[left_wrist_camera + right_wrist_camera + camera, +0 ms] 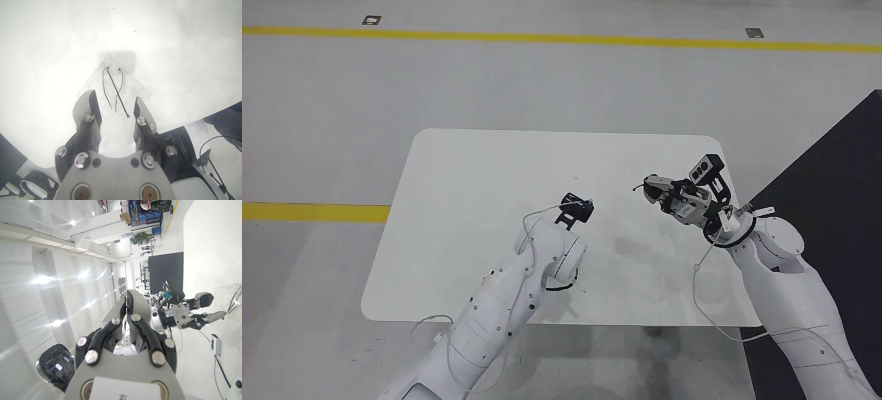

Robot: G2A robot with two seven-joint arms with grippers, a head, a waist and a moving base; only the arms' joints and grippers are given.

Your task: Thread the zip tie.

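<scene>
A few thin black zip ties (115, 89) lie crossed on a clear plastic sheet (140, 89) on the white table (472, 200). My left gripper (115, 95) hangs open just above them, one finger (93, 106) on each side of the pile; in the top view it (577, 209) is near the table's middle. The right wrist view also catches that gripper (217, 307), open, over the clear sheet (231, 289). My right gripper (127, 294) is shut and held up off the table, pointing sideways toward the left arm. I see nothing between its pads. It (645, 185) is to the right of the left gripper.
The white tabletop around the sheet is bare. A dark panel (842, 150) stands off the table's right edge, beside the right arm. Grey floor with a yellow line (542, 38) lies beyond the far edge.
</scene>
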